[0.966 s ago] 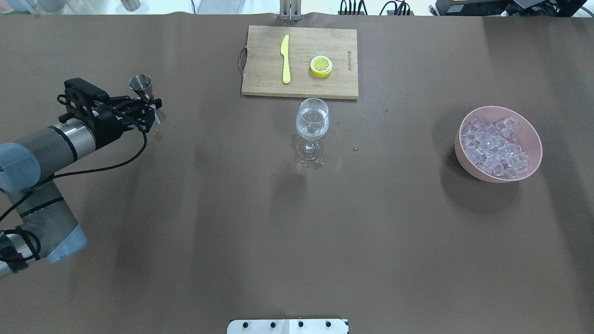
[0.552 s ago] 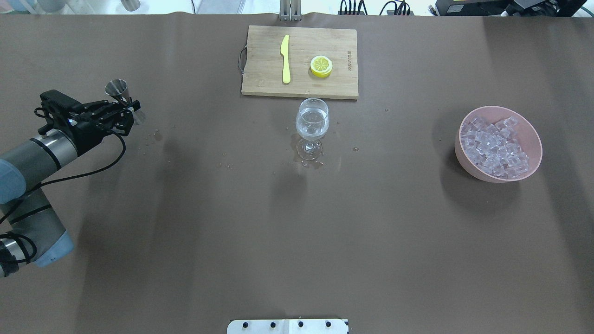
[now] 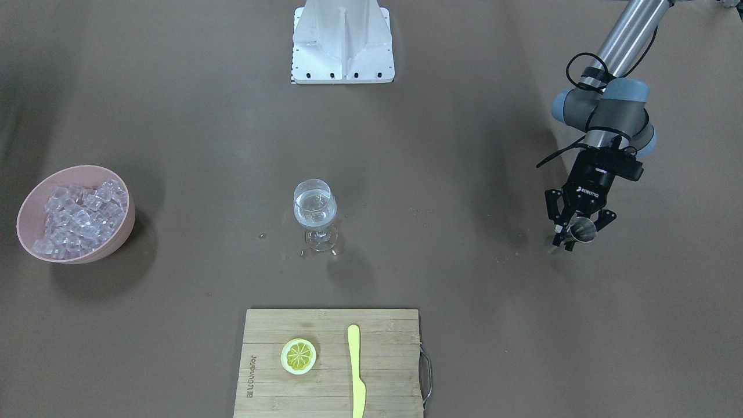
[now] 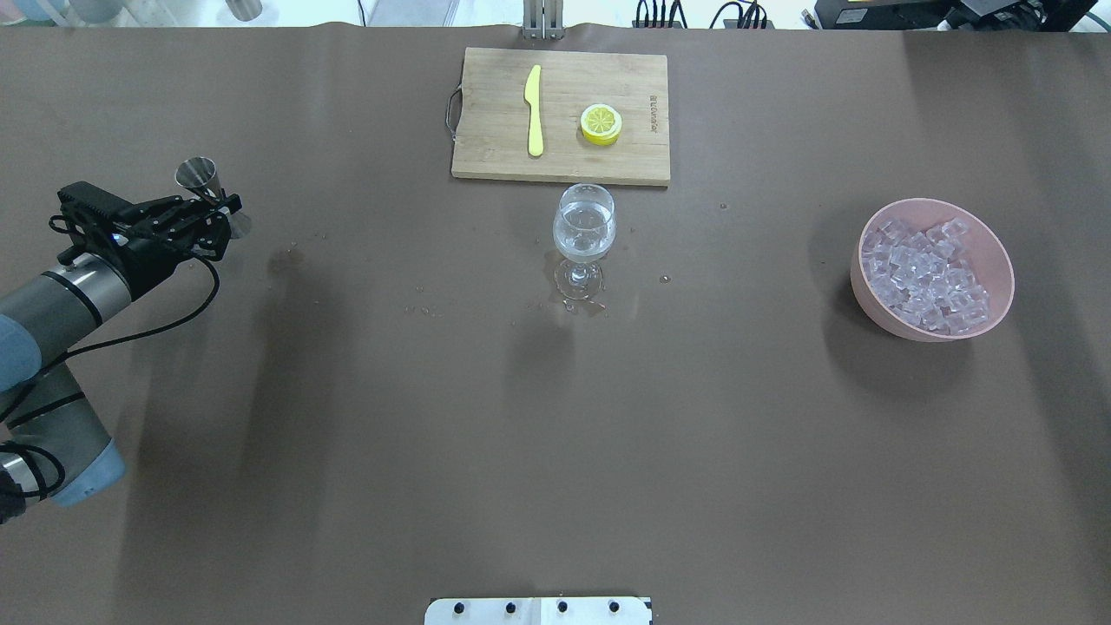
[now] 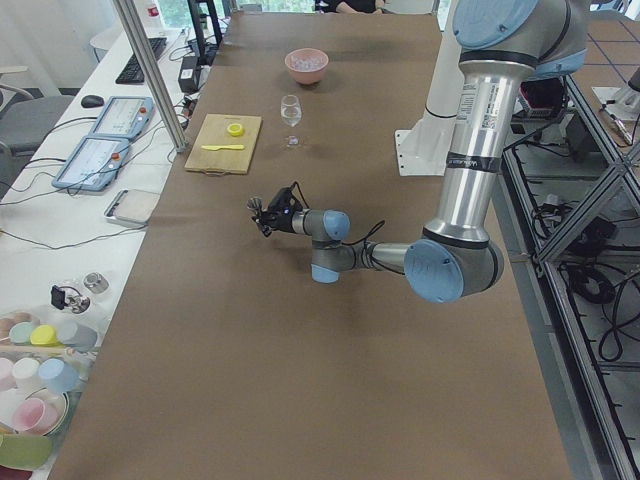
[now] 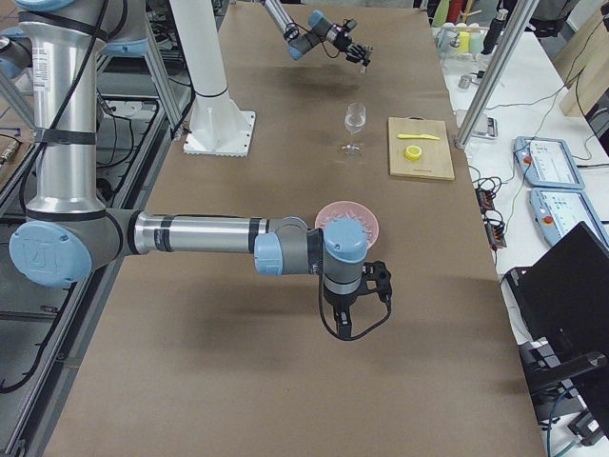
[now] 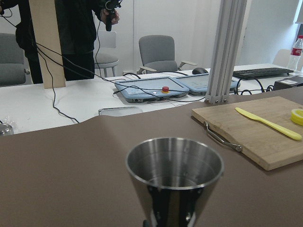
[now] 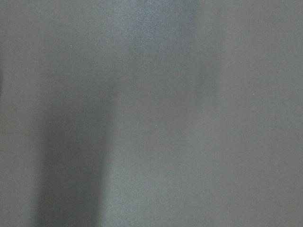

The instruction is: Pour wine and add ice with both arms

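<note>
My left gripper (image 4: 224, 208) is shut on a small steel jigger (image 4: 197, 172) and holds it upright at the table's far left; both also show in the front view, gripper (image 3: 576, 225) and jigger (image 3: 583, 232). In the left wrist view the jigger (image 7: 174, 177) looks empty. The wine glass (image 4: 584, 227) stands mid-table with clear wine in its bowl. The ice (image 4: 924, 273) fills a pink bowl (image 4: 998, 260) at the right. My right gripper (image 6: 369, 282) shows only in the exterior right view, near the bowl; it is open.
A wooden cutting board (image 4: 495, 113) with a yellow knife (image 4: 533, 111) and a lemon slice (image 4: 601, 123) lies behind the glass. Small droplets (image 4: 291, 256) dot the brown table cover. The white stand base (image 3: 342, 40) sits at the robot's side.
My left arm has pulled back to the left with the jigger in its grip, farther from the wine glass. The glass and bowl have not moved.
</note>
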